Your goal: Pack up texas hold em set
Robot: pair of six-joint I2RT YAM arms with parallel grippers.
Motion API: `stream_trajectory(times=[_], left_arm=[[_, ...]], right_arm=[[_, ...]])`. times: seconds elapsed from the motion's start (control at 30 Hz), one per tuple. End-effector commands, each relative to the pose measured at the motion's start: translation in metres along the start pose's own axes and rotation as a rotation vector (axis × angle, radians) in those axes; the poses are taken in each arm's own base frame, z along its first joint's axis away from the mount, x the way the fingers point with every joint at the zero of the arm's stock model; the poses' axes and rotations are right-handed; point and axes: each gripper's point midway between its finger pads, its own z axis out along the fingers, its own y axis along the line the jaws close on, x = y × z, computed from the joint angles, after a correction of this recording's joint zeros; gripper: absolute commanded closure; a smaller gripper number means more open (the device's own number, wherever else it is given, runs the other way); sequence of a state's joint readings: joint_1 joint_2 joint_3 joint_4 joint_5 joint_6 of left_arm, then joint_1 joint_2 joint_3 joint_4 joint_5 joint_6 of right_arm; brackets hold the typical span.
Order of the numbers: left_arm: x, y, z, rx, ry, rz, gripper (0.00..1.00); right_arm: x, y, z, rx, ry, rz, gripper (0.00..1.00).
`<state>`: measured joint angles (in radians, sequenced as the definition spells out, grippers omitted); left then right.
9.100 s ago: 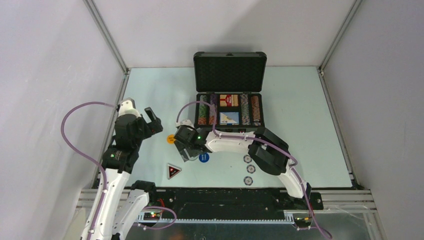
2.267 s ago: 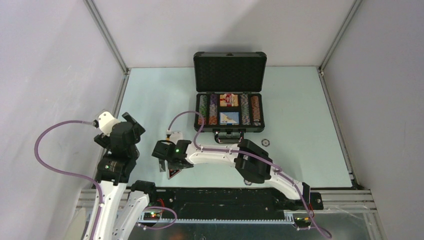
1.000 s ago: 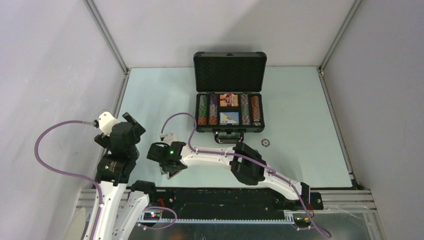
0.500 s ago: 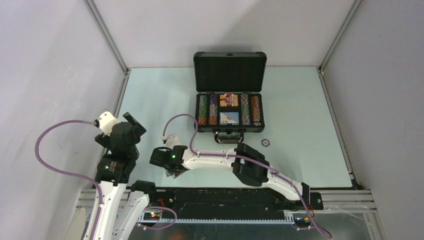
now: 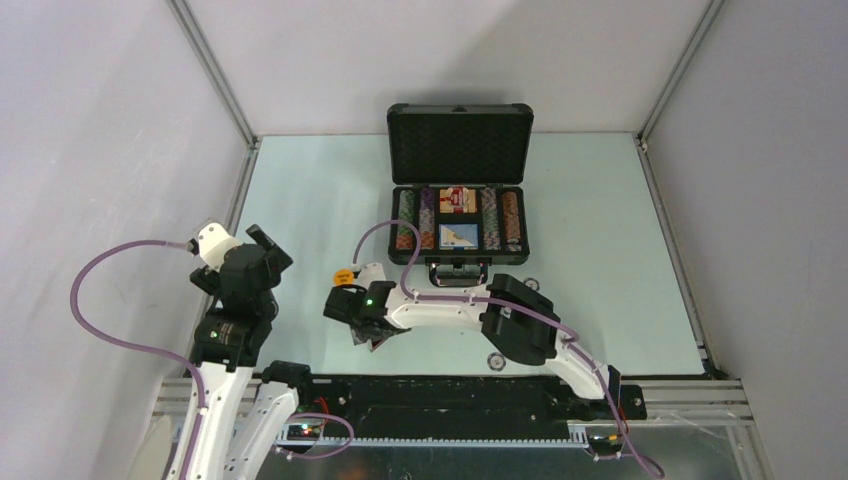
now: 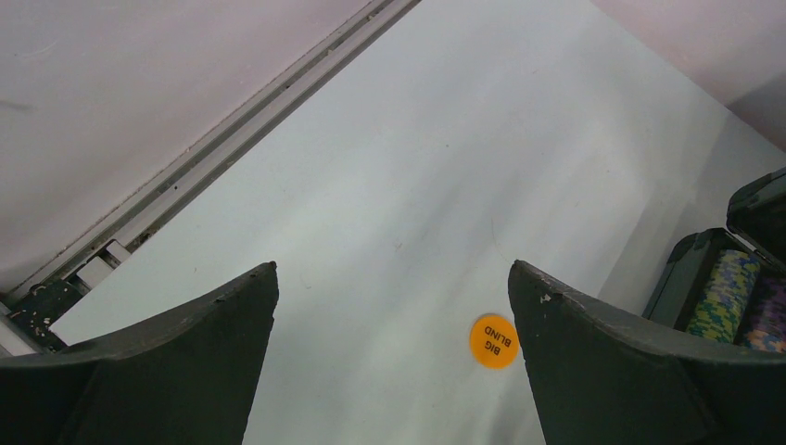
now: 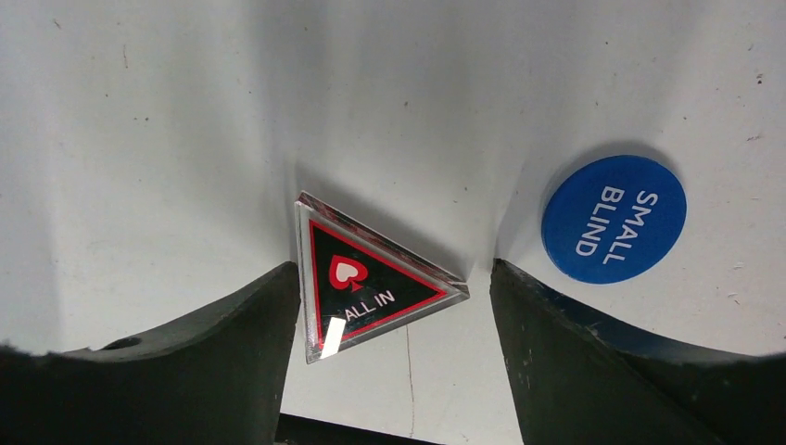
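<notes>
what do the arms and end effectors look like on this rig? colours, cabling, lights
Left arm and right arm: white link shells, black joint housings. A purple cable loops outside each. Green light on the right wrist. Left end effector and right end effector: two dark, wedge-shaped fingers, edges slightly scuffed.

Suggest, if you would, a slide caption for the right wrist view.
Right gripper straddling the triangular ALL IN marker, with the blue SMALL BLIND button beside it on the table.

Open case (image 5: 460,145) at the table's (image 5: 600,250) far middle, chip rows (image 5: 405,222) flanking card boxes (image 5: 458,200) inside, marker (image 7: 366,278) near the front edge — small-blind button (image 7: 614,218) just beside it, big-blind button (image 5: 342,275) behind them.
</notes>
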<state>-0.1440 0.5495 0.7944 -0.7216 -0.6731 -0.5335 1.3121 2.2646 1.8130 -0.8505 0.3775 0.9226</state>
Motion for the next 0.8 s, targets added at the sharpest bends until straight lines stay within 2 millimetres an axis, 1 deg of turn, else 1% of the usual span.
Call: stream_trajectory(times=[0.0,0.17,0.23,0.47,0.53,0.7,0.77], left_arm=[[-0.015,-0.005,-0.005,0.02,-0.028,-0.026,0.02],[-0.015,-0.006,-0.005,0.022,-0.026,-0.024,0.02],[-0.015,-0.006,-0.005,0.022,-0.025,-0.024,0.02],[-0.015,-0.006,-0.005,0.023,-0.025,-0.023,0.02],[-0.014,-0.006,-0.005,0.023,-0.024,-0.023,0.02],[-0.014,-0.007,-0.005,0.027,-0.023,-0.023,0.02],[-0.014,-0.007,-0.005,0.028,-0.021,-0.022,0.02]], right_arm=[[0.053,-0.064,0.036,0.239,0.155,-0.124,0.2],[0.052,-0.059,0.037,0.219,0.16,-0.123,0.2],[0.053,-0.057,0.039,0.213,0.17,-0.124,0.22],[0.055,-0.054,0.035,0.205,0.177,-0.124,0.27],[0.056,-0.053,0.034,0.202,0.178,-0.121,0.27],[0.057,-0.052,0.03,0.204,0.183,-0.109,0.21],[0.058,-0.054,0.029,0.208,0.185,-0.106,0.2]])
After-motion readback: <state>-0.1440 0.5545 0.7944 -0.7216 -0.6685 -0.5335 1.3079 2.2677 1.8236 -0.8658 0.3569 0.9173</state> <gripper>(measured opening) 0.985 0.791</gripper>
